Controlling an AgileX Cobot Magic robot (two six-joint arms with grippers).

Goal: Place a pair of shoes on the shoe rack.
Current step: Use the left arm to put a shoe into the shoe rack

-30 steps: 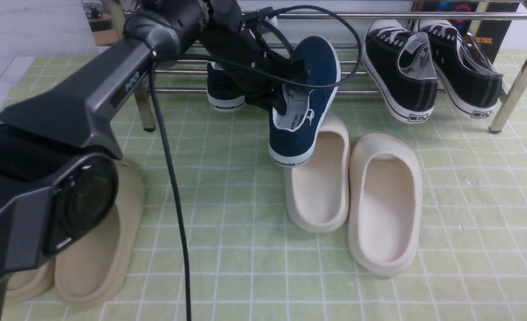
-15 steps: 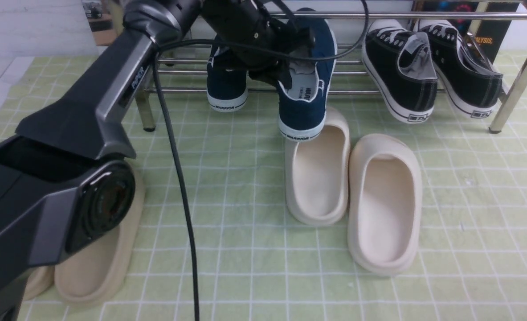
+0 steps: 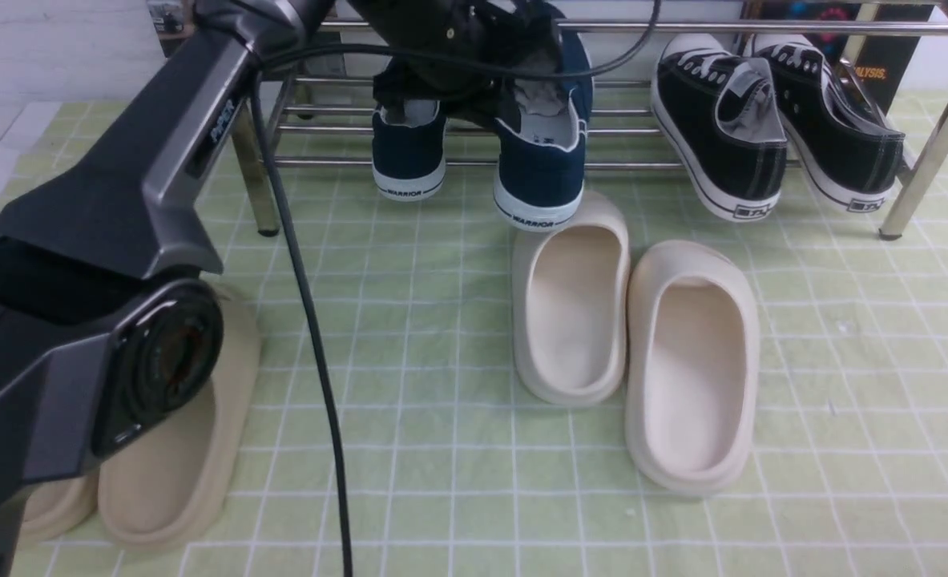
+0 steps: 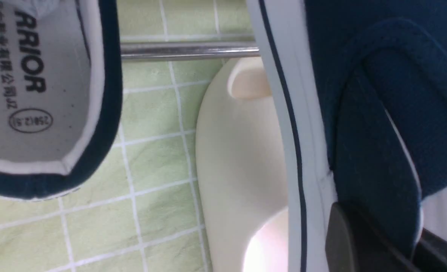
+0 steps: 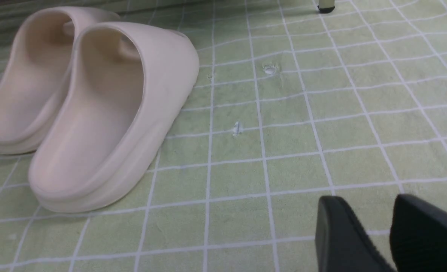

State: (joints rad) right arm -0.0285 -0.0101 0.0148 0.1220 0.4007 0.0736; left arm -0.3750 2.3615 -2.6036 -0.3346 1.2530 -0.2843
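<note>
Far off to the left gripper's [image 3: 522, 92] left, by the arm's base, beige slippers [image 3: 165, 473] are lying half hidden behind the joint, showing in the front view only. Just left of that gripper, the first navy shoe [image 3: 408, 156] is sitting on the shoe rack [image 3: 650, 165], its heel reading "WARRIOR". The left wrist view alone is showing its insole, printed "ARRIOR" with the first letter cut off, Chinese characters and an oval stamp, "250(2.5)". The left gripper is clamping the second navy shoe [image 3: 542, 164] at its collar, one dark finger [image 4: 359, 245] pressing its side. Its "WARRIOR" heel is jutting out below the gripper, over the nearer of the cream slippers [image 3: 574, 312]. The arm is hiding the toe, so whether it is resting on the bars is unclear. Right of the gripper, black sneakers [image 3: 722, 128] are leaning on the rack, their heel labels too small to read. The right gripper [image 5: 389, 234], showing only in its own view, is hovering narrowly parted and empty over the green checked cloth [image 5: 321, 113].
</note>
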